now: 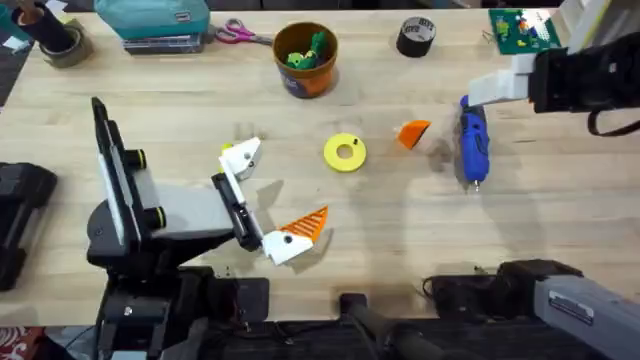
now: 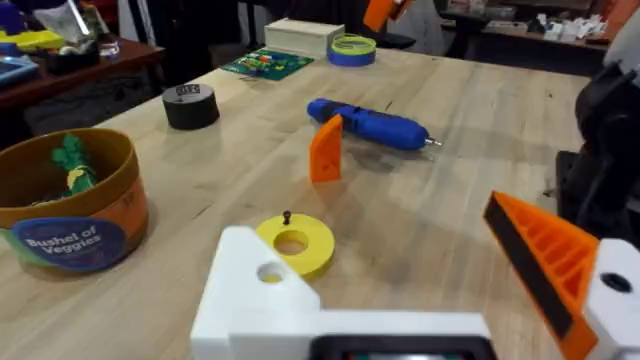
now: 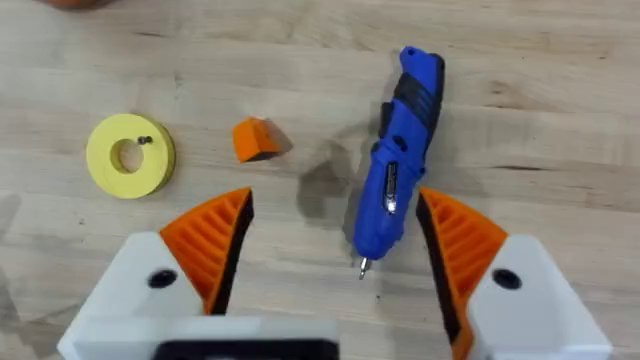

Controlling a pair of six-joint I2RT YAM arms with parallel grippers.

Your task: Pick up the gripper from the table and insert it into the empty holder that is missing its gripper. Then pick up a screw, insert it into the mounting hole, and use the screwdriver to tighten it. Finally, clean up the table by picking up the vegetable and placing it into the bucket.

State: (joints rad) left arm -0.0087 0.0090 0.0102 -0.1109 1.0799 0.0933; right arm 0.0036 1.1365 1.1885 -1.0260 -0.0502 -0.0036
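The gripper [image 1: 413, 133], a small orange wedge, stands on the table [image 1: 400, 230] between the yellow ring [image 1: 345, 152] and the screwdriver [image 1: 472, 147], touching neither.

Right end effector [image 3: 335, 245]: open and holding nothing. Both fingers carry orange ribbed pads [image 3: 212, 235]. In the right wrist view it hangs above the table, with the pale tip end of the screwdriver lying between its fingers and the gripper [image 3: 255, 139] just beyond its left pad. In the overhead view the right arm [image 1: 570, 80] enters from the right edge, above the rear end of the screwdriver.

Left end effector [image 1: 268, 200]: open and holding nothing. One finger carries an orange ribbed pad [image 1: 305, 224]. The other finger is the holder [image 1: 241, 157], a bare white base with an open mounting hole [image 2: 270, 272]. It hangs well above the table, left of the yellow ring.

The yellow ring lies flat, with a small dark screw [image 2: 287, 217] standing on it near the centre hole.

The bucket [image 1: 305, 58] stands at the far side of the table, beyond the yellow ring, with green and yellow toy pieces [image 1: 305, 52] inside. A roll of black tape [image 1: 416, 37] lies to its right.
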